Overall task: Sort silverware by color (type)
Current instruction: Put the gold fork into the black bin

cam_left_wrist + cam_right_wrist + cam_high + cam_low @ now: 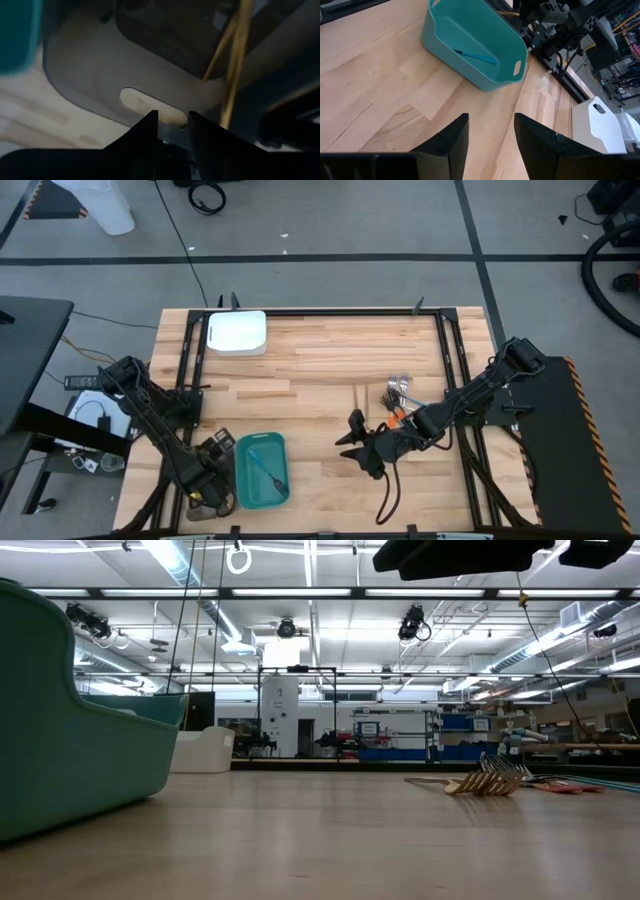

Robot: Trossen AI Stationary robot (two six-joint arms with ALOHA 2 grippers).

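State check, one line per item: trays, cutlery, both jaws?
Teal tray: upright, one teal utensil inside.
White tray: far edge of the table; contents not visible.
Grey tray: gold utensils inside.
Cutlery pile: loose on the table, unsorted.
Left gripper: over the grey tray, jaws slightly apart, empty.
Right gripper: above bare wood, jaws open, empty.

Both arms are black, built of chunky jointed segments, with a thin black cable looping off the right arm (470,395). The left arm (150,415) matches it. Each gripper ends in two flat, matte black, wedge-shaped fingers (452,137) with angled edges.
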